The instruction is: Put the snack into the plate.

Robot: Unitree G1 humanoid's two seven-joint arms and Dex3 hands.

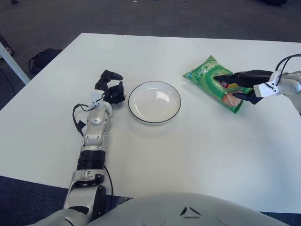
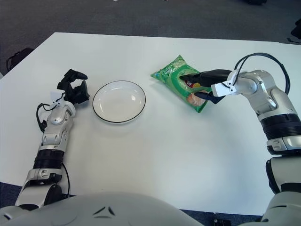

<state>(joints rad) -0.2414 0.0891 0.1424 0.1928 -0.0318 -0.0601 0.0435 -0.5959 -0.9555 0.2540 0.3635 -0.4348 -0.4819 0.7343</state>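
Note:
The snack, a green bag [image 1: 206,74], is a little to the right of the white plate [image 1: 154,104] with a dark rim. My right hand [image 1: 226,86] is open over the bag's right end, one finger over the top and another over the lower right part. The bag's left end touches the table. The plate holds nothing. My left hand [image 1: 111,87] shows just left of the plate, fingers loosely curved around nothing.
The white table [image 1: 197,155] stretches wide in front of and behind the plate. Its left edge runs diagonally past my left forearm. A dark bag [image 1: 41,58] lies on the carpet beyond the table's left corner.

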